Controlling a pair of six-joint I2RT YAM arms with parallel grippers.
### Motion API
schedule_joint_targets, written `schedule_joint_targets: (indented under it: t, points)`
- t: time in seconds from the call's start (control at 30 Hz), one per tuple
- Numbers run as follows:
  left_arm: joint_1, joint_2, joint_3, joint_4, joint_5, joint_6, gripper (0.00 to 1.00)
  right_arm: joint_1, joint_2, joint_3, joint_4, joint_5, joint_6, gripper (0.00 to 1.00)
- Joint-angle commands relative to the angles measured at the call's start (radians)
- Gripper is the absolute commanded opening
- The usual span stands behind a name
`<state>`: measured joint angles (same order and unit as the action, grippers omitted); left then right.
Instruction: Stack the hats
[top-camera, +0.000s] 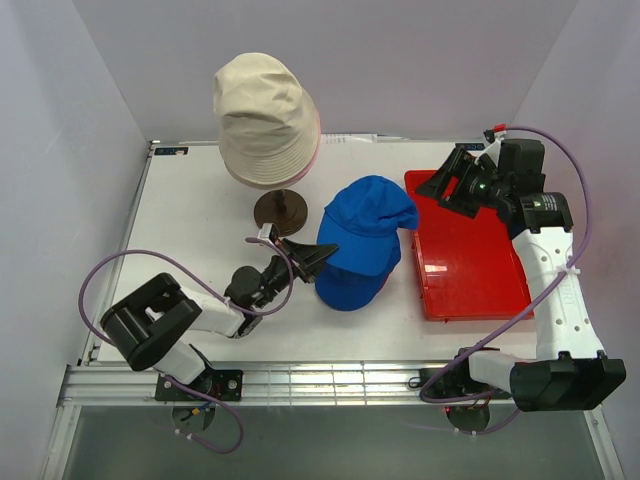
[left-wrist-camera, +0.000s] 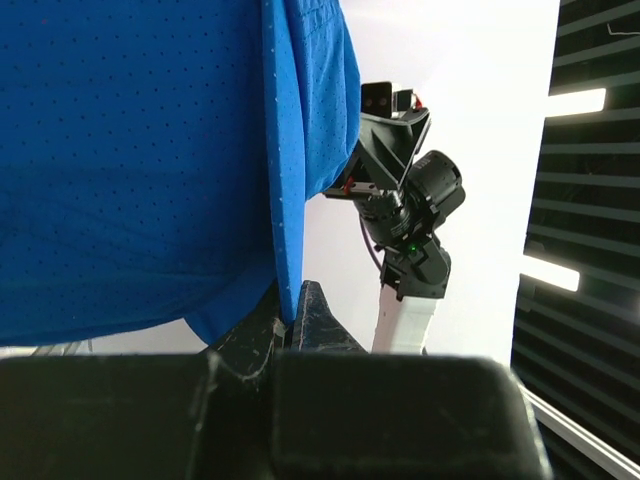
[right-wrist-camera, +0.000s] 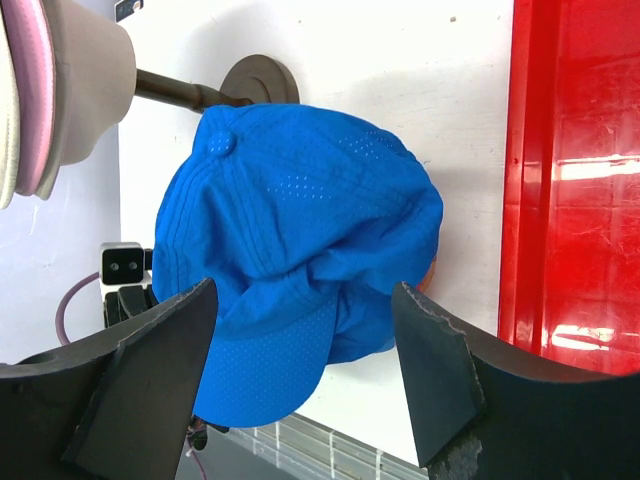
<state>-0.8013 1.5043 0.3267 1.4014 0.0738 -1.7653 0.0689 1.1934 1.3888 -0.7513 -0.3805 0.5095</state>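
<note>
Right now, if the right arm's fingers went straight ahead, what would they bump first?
Probably the soft blue fabric cap, which lies straight ahead between the open right fingers; depth is unclear.

Cap (top-camera: 360, 245) left of tray (top-camera: 470, 265), stand (top-camera: 280, 210) left of cap

Blue cap (top-camera: 362, 243): solid blue with a fine pinhole dot pattern. Beige bucket hat (top-camera: 262, 110) far left, pink hat (right-wrist-camera: 35, 100) edge under it. Stand (top-camera: 281, 211) dark brown. Tray (top-camera: 470, 260) on the right, glossy red. Table (top-camera: 190, 220) white. Cables (top-camera: 100, 270) purple.
</note>
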Motion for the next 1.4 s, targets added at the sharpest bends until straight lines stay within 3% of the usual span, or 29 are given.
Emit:
schedule_joint_targets:
  t: [0.0, 0.5, 0.93, 1.37]
  points:
    - [0.020, -0.026, -0.052, 0.320, 0.041, 0.018, 0.00, 0.017, -0.003, -0.007, 0.044, 0.012, -0.008, 0.76]
    - [0.050, 0.028, -0.175, 0.327, 0.098, 0.024, 0.00, 0.075, 0.015, -0.016, 0.050, 0.052, -0.029, 0.76]
    - [0.051, 0.108, -0.178, 0.330, 0.138, 0.040, 0.00, 0.149, 0.067, 0.027, 0.047, 0.098, -0.077, 0.76]
    - [0.056, 0.137, -0.192, 0.327, 0.147, 0.033, 0.00, 0.360, 0.193, 0.164, -0.002, 0.299, -0.157, 0.76]
